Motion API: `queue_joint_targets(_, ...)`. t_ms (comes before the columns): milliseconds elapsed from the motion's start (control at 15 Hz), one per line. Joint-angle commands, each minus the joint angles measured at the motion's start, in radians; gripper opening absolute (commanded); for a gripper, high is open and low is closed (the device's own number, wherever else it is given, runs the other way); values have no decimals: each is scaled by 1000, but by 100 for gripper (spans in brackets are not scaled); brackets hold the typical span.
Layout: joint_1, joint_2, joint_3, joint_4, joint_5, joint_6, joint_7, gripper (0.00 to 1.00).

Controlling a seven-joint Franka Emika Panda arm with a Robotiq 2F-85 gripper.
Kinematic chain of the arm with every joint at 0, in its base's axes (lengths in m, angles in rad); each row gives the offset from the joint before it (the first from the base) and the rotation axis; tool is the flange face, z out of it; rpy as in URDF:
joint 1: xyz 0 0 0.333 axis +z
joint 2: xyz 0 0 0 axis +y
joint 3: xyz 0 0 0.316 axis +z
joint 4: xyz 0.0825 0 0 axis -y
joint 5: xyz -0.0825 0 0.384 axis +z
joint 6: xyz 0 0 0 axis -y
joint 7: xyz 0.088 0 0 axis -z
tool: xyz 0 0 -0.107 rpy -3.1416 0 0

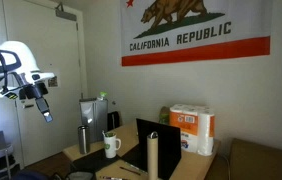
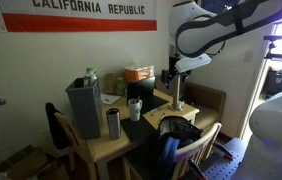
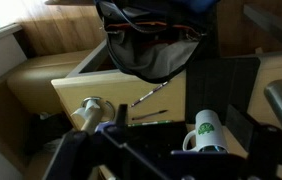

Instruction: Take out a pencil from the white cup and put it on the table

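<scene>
The white cup (image 3: 206,130) has a green logo and a side handle. It stands on the light wooden table (image 3: 71,75) and shows in both exterior views (image 1: 112,146) (image 2: 135,107), next to the taller steel tumbler (image 1: 83,138). I cannot tell what is inside the cup. Three pencils or pens (image 3: 146,97) lie on the table left of the cup in the wrist view. My gripper (image 1: 46,112) (image 2: 171,75) hangs high above the table, well clear of the cup. Its jaws look open and empty.
A grey box (image 2: 84,100) and the tumbler (image 2: 113,122) stand near the cup. A paper towel holder (image 2: 178,95), a black upright panel (image 1: 159,142), a paper towel pack (image 1: 191,128) and a black bag (image 3: 151,45) crowd the table and chairs.
</scene>
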Motion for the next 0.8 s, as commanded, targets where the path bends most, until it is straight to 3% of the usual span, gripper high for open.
queue_joint_targets(0,6,1,-6,2,-5,-3,3,100)
queue_joint_targets(400,4,15,-1,8,-8,-3,7,100)
queue_joint_targets(733,-21,159,19,64,-26,57,39,100)
